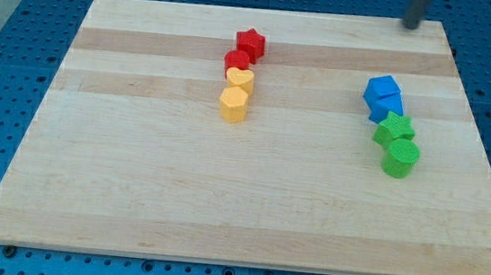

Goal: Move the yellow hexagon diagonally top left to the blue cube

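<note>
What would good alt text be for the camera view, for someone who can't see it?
A wooden board holds two clusters of blocks: at centre, a red star, a red block, a yellow heart and a yellow hexagon in a line; at the view's right, blue blocks above a green star and green cylinder. My tip sits at the board's top right edge, clear of all blocks.

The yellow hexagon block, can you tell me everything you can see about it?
The yellow hexagon is a small, chunky, six-sided block in plain yellow-orange, looking like smooth plastic. It sits flat and upright on the pale wooden board, a little left of the middle. It is the bottom block in a short column: a yellow heart presses against its top edge, with a red block and a red star beyond. My tip is far away at the view's top right, not touching it.
</note>
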Robot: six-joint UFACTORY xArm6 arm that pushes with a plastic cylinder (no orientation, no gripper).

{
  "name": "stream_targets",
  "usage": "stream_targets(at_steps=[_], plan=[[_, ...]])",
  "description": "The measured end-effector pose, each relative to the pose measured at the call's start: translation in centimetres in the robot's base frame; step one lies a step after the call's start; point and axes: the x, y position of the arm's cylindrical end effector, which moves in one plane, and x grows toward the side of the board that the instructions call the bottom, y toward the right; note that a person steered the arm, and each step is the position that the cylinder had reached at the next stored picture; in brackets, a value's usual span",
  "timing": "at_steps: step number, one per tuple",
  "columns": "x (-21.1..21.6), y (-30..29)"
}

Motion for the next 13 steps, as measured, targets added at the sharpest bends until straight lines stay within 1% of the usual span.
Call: stream_targets(at_steps=[1, 3, 4, 5, 6, 7, 8, 9, 10, 11, 13], plan=[[4.4, -8.3], [21.5, -11.7], [28.1, -14.8], [31.4, -18.6], [32.0, -23.0], [31.6, -25.5], [29.2, -26.2], [25.7, -26.2], [23.3, -25.7], [21.7, -24.9], [19.8, -19.8]])
